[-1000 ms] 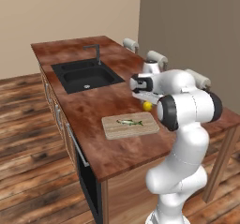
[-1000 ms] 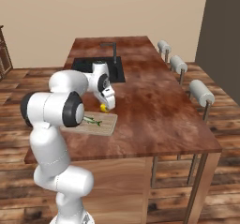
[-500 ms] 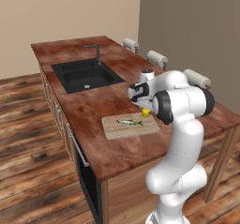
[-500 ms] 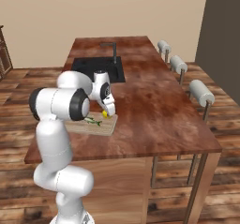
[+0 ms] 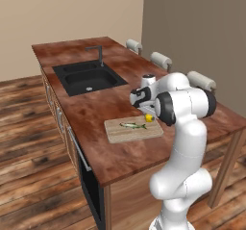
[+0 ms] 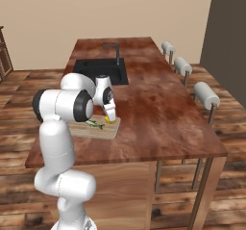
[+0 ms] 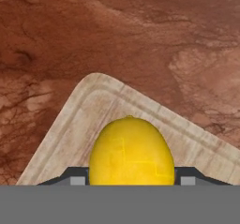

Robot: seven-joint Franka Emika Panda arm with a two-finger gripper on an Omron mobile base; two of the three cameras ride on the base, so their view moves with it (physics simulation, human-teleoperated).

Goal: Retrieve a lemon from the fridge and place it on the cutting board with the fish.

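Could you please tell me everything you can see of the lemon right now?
The lemon is small, bright yellow, egg-shaped and smooth-skinned. It sits between the fingertips of the gripper, one dark tip at each side, over a rounded corner of the cutting board. From the base views it is at the board's far right corner, just beyond the fish. Whether it rests on the board cannot be told.
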